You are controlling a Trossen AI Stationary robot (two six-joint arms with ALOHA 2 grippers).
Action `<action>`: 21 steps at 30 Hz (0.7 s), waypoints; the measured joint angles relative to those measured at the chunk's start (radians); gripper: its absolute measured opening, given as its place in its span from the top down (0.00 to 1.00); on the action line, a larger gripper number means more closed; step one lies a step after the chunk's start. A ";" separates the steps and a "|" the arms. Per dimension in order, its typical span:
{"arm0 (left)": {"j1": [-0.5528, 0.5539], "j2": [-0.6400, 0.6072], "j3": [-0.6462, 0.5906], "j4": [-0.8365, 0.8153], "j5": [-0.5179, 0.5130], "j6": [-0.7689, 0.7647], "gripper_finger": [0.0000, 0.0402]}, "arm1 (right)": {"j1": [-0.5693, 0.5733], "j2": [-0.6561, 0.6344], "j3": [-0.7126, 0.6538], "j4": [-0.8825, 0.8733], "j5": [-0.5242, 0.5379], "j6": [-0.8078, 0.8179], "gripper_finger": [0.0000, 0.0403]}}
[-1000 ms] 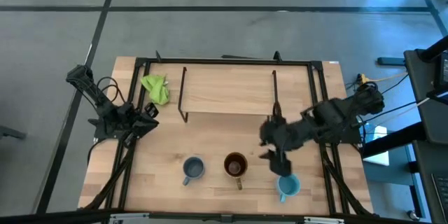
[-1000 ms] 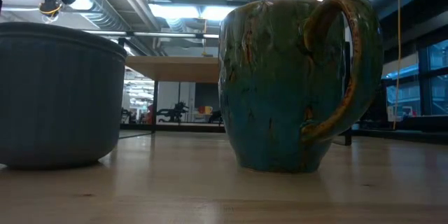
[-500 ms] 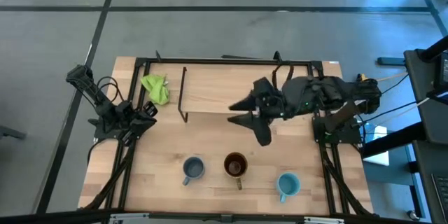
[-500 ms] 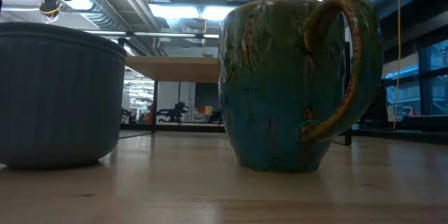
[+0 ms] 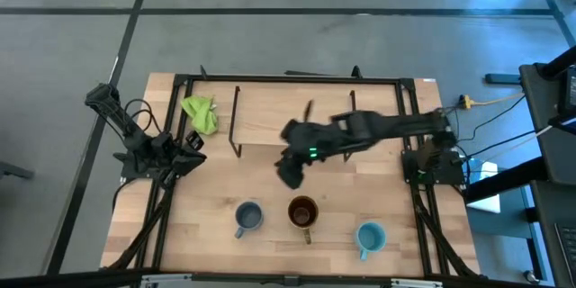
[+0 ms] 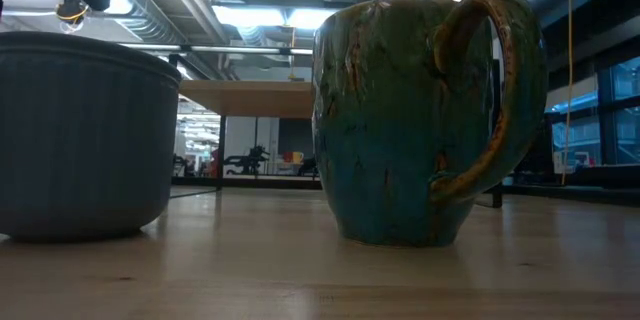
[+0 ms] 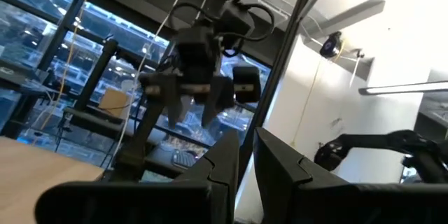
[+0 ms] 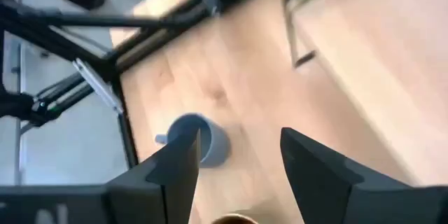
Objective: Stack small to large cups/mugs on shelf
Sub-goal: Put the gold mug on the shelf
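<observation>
Three handled mugs stand in a row: grey-blue mug, brown-olive mug, sky-blue mug. Right gripper hovers above, jaws half open, empty; left gripper nearly closed

No readable text, label, brand, number or sign in any view. Mugs and wooden surfaces show no lettering that can be made out.
</observation>
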 joint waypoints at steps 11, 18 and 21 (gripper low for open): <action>0.000 0.000 0.000 -0.130 -0.131 -0.016 0.90 | -0.029 0.147 0.003 0.124 -0.127 0.106 0.50; 0.000 0.000 0.000 -0.332 -0.038 -0.261 0.90 | 0.044 0.203 0.003 0.156 -0.217 0.137 0.50; 0.000 0.000 0.000 -0.418 0.023 -0.402 0.90 | 0.061 0.210 0.002 0.107 -0.208 0.149 0.50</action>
